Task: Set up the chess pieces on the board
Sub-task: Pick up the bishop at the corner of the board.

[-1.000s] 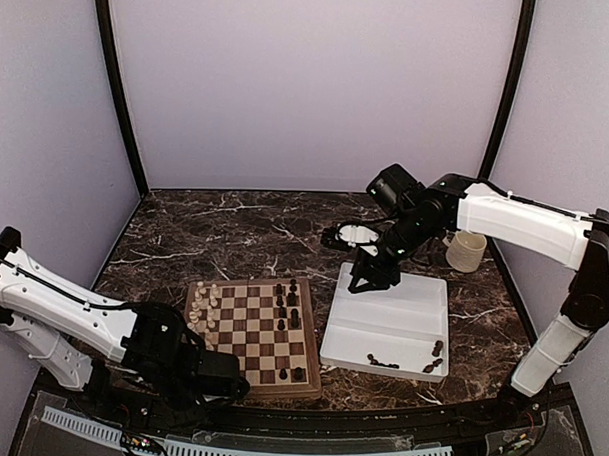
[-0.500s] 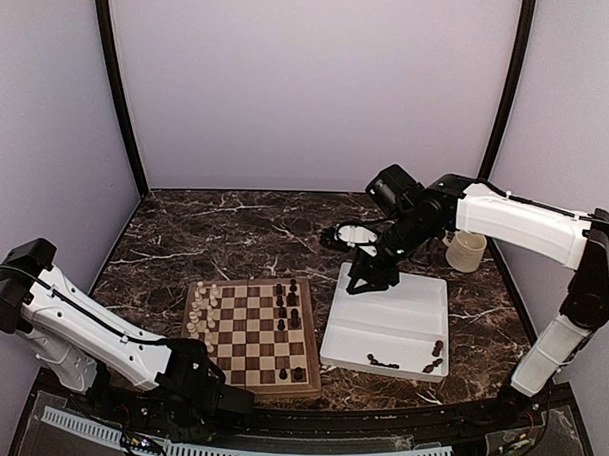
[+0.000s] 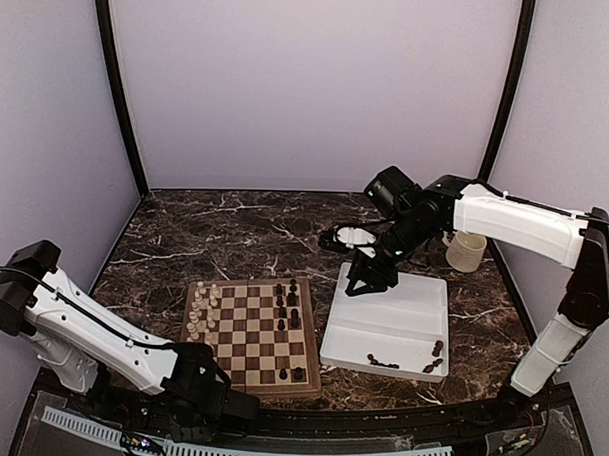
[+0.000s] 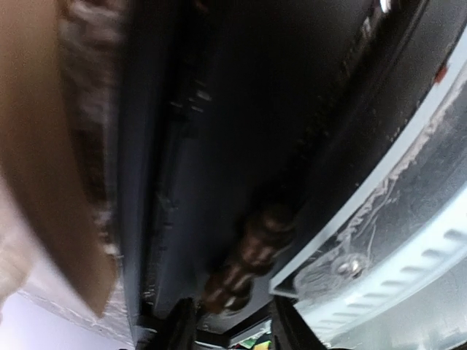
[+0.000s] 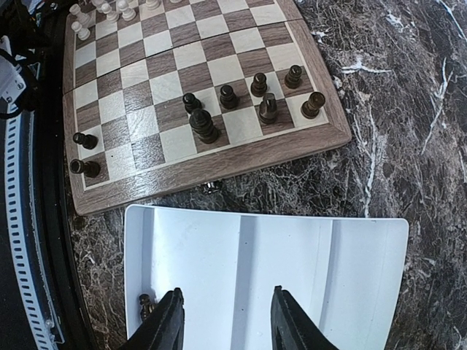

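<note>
The board [image 3: 251, 331] lies near the table's front edge. Cream chess pieces [image 3: 202, 309] stand along its left side and dark ones [image 3: 287, 302] on its right. My left gripper [image 3: 230, 401] hangs low, past the board's near edge. In the blurred left wrist view its jaws [image 4: 232, 321] stand apart, and a dark brown piece [image 4: 248, 255] lies on a black ledge just ahead of the tips, untouched. My right gripper [image 5: 228, 313] is open over the white tray [image 5: 292, 248] with nothing between its fingers. A dark piece [image 5: 146, 302] lies beside its left finger.
A few more dark pieces [image 3: 385, 362] lie at the tray's [image 3: 391, 316] near end. A cream mug [image 3: 466, 251] stands at the back right. A grey slotted rail [image 4: 408, 240] runs along the table's front.
My left arm has moved a little, and its gripper has dropped slightly, still by the board's near edge. The right arm has barely moved.
</note>
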`<state>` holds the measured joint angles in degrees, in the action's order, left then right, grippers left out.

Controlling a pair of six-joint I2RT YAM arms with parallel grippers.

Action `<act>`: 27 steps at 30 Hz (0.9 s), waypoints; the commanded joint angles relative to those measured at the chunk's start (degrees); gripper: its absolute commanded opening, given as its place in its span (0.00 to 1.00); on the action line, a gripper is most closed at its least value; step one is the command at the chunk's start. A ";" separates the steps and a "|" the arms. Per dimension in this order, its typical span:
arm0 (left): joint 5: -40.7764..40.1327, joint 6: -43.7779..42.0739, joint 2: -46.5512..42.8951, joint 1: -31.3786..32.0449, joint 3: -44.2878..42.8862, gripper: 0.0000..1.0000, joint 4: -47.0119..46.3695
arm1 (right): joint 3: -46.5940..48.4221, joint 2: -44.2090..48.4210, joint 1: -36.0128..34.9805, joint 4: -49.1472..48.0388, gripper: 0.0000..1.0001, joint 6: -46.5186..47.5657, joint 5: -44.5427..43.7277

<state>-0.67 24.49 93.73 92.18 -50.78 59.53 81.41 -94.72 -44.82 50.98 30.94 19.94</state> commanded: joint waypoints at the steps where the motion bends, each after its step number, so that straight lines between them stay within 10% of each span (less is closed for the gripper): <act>1: -5.14 0.76 -4.07 -0.07 -2.40 0.41 2.31 | 0.87 -0.32 0.13 -0.69 0.41 -0.44 1.19; 27: -2.59 -3.48 3.80 -0.69 -0.97 0.31 -0.81 | 0.51 -0.47 0.16 -0.83 0.41 -0.09 1.46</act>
<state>-4.56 22.00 95.74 91.72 -52.58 59.02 81.43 -94.94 -44.82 50.98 30.96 20.62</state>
